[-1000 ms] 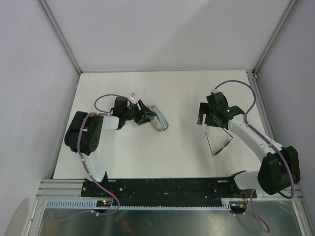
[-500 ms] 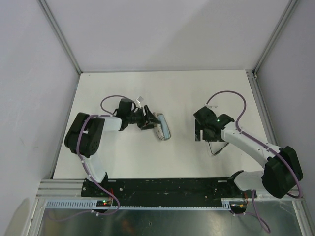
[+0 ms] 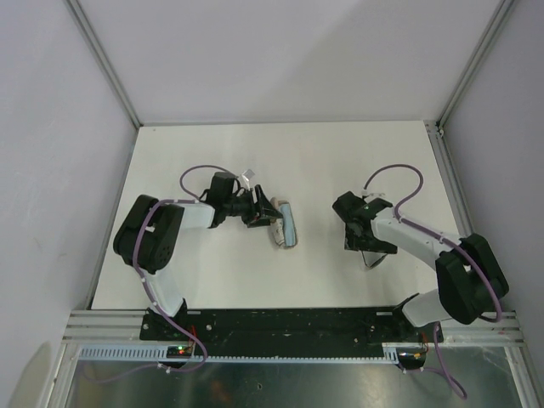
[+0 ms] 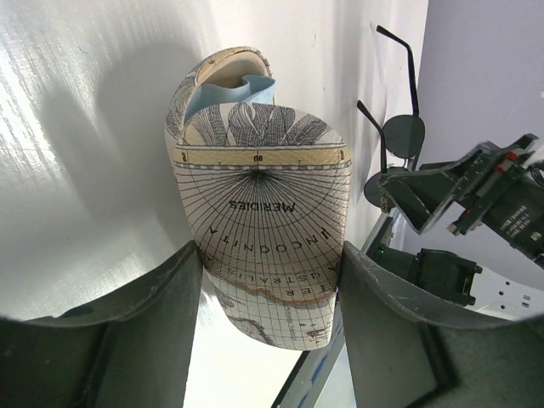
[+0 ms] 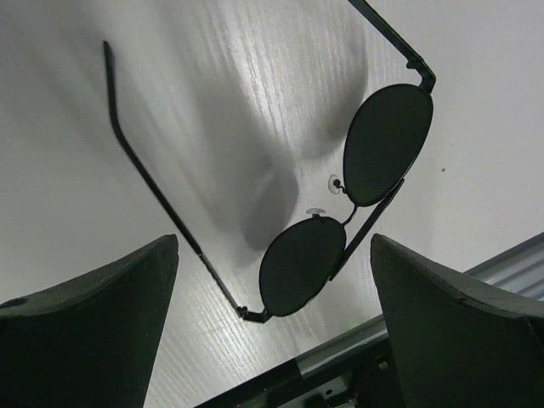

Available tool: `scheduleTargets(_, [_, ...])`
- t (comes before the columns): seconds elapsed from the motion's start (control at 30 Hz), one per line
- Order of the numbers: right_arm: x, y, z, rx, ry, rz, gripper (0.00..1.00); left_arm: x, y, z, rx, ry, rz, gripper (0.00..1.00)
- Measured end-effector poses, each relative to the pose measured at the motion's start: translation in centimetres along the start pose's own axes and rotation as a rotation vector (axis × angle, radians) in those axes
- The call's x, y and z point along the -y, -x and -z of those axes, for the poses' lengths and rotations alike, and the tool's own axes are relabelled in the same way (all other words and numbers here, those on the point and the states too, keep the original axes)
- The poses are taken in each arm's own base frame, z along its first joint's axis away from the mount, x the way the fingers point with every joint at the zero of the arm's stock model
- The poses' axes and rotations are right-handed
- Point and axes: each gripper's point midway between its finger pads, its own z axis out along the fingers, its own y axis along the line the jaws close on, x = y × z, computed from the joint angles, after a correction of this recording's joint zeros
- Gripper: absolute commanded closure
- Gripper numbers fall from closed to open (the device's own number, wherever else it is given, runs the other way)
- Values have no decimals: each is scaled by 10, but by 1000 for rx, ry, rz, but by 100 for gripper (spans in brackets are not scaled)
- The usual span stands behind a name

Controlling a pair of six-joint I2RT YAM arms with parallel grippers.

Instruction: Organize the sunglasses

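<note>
A case with an old map drawn on it is near the middle of the white table. It is open along its length, and a light blue cloth lies inside. Grey walls stand around the table, and a metal rail runs along its near edge.
</note>
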Motion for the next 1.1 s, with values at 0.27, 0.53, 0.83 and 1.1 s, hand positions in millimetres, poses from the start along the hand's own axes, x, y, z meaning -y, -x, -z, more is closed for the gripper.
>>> scheduleTargets(0.27, [7,-11,-22,-48,-39,-43,2,0,0,0,-1,0,-2,48])
scheduleTargets(0.53, [14,-14,-33,-63,24,-166,27,0,0,0,-1,0,-8,48])
scheduleTargets(0.83, [11,-9,-35,-42,71,-208,57,0,0,0,-2,1,-7,49])
scheduleTargets(1.1, [-14,-5,-29,-27,192,-131,56,0,0,0,-3,0,-7,49])
